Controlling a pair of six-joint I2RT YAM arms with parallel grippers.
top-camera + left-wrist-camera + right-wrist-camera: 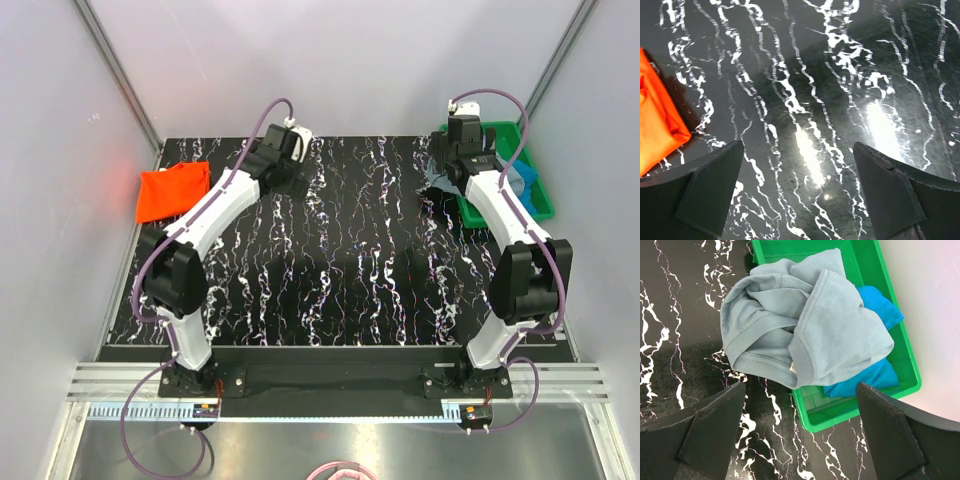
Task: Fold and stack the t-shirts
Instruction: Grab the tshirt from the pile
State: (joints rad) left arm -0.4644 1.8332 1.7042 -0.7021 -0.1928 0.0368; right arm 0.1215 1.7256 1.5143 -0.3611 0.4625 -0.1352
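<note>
A crumpled dusty grey-blue t-shirt (810,325) hangs over the left rim of the green tray (855,412) and spills onto the black marbled table. A bright blue t-shirt (867,375) lies under it inside the tray. My right gripper (800,435) is open and empty, above the tray's left rim; from the top view it (455,165) is at the far right. An orange-red t-shirt (172,190) lies folded at the far left and shows in the left wrist view (655,125). My left gripper (800,195) is open and empty over bare table, right of the orange-red shirt.
The black marbled table (340,270) is bounded by white walls at the left, back and right. The green tray stands at the back right corner next to the wall. Both arm bases sit at the near edge.
</note>
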